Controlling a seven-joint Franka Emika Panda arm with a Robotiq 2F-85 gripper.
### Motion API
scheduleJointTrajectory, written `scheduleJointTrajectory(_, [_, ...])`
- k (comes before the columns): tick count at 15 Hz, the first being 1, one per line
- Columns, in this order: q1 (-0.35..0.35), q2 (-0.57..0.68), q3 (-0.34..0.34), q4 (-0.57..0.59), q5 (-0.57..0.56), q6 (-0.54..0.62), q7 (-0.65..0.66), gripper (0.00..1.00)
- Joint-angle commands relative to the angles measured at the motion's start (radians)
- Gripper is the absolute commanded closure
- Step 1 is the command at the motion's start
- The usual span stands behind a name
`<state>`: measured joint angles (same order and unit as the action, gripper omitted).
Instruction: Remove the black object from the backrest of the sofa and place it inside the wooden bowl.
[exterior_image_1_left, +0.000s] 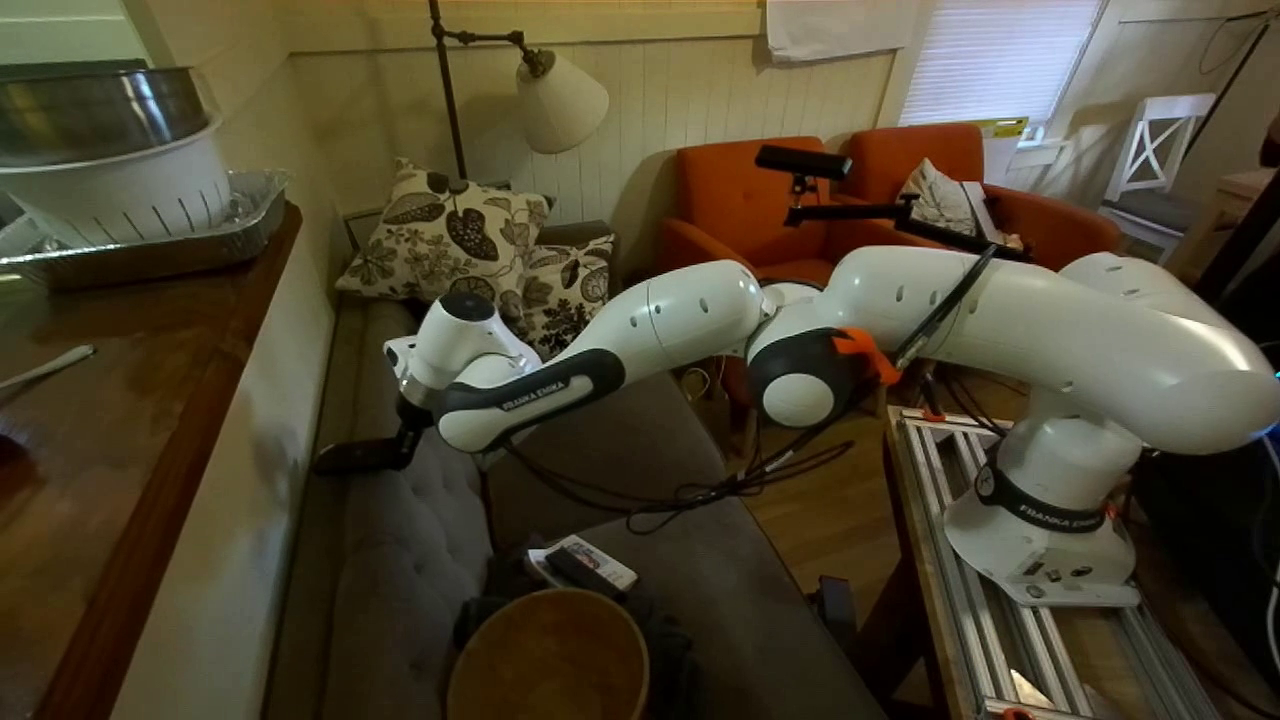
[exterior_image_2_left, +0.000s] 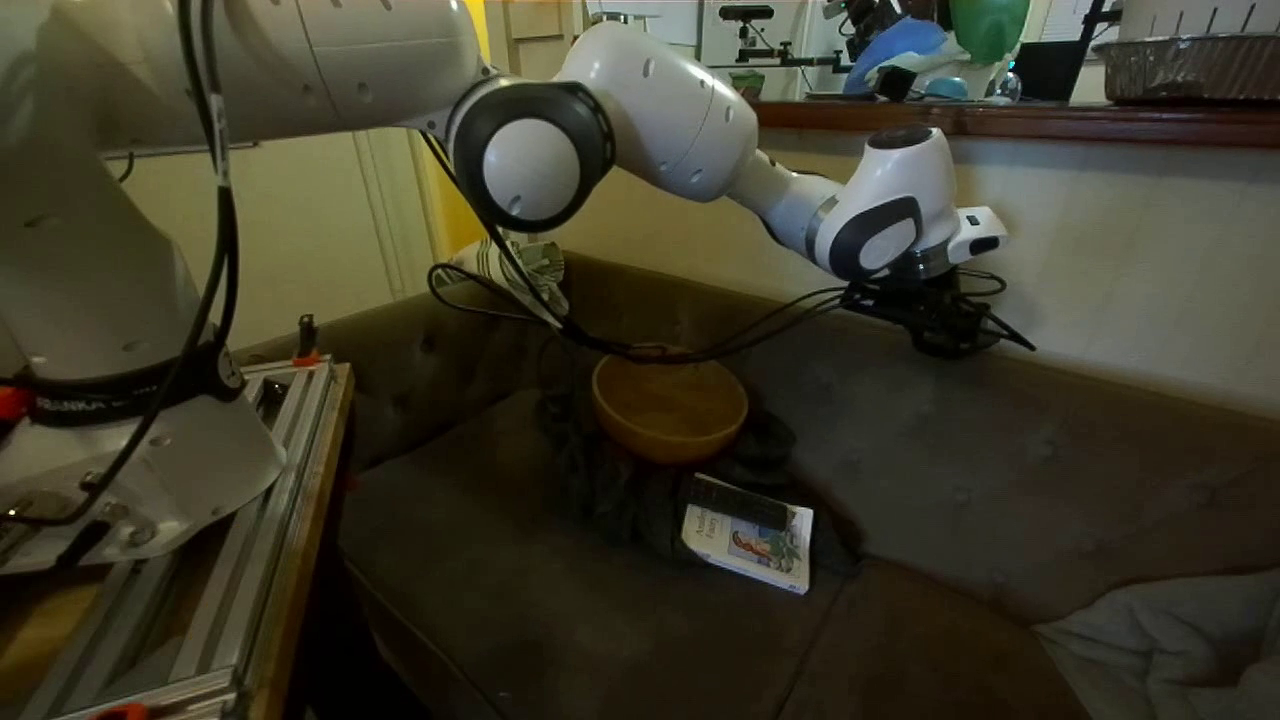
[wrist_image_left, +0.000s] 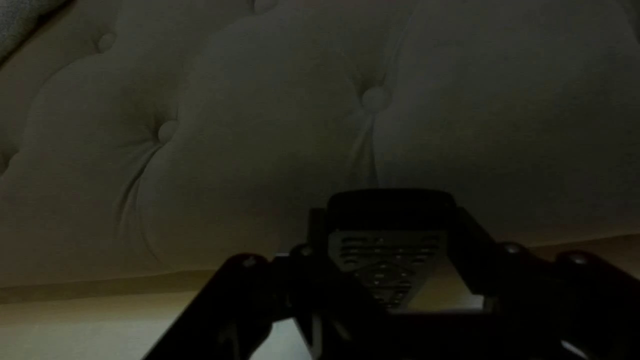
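Observation:
The black object (wrist_image_left: 385, 255) is a flat oblong with rows of buttons. In the wrist view it sits between the two fingers of my gripper (wrist_image_left: 387, 225), with a finger against each side. In an exterior view my gripper (exterior_image_1_left: 405, 445) points down at the top of the backrest (exterior_image_1_left: 410, 590), and the black object (exterior_image_1_left: 350, 458) extends from it toward the wall, at the backrest's top edge. Whether it touches the fabric I cannot tell. The wooden bowl (exterior_image_1_left: 550, 655) stands upright on the seat of the sofa (exterior_image_2_left: 540, 600); the bowl (exterior_image_2_left: 665, 435) looks empty.
A white book (exterior_image_2_left: 745, 545) with a dark remote-like thing (exterior_image_2_left: 740, 502) on it lies beside the bowl. Dark cloth (exterior_image_2_left: 610, 490) lies under the bowl. A wall and wooden counter (exterior_image_1_left: 200, 420) rise behind the backrest. Patterned pillows (exterior_image_1_left: 450, 240) stand at the sofa's end. Cables hang from the arm.

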<state>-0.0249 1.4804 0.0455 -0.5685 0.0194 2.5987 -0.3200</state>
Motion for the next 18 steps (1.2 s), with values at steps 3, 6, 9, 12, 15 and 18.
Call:
scheduleJointTrajectory(3, [-0.001,-0.092,0.034,-0.038,0.000,-0.104,-0.096,0.64])
scheduleJointTrajectory(6, [-0.009,-0.162,0.034,-0.084,0.000,-0.198,-0.128,0.64])
scheduleJointTrajectory(9, [-0.021,-0.221,0.039,-0.128,0.009,-0.295,-0.149,0.64])
scheduleJointTrajectory(12, [-0.023,-0.269,0.024,-0.208,0.009,-0.263,-0.102,0.64])
scheduleJointTrajectory(15, [-0.023,-0.316,0.021,-0.335,0.024,-0.128,-0.019,0.64])
scheduleJointTrajectory(18, [-0.013,-0.346,0.015,-0.471,0.042,0.049,0.112,0.64])
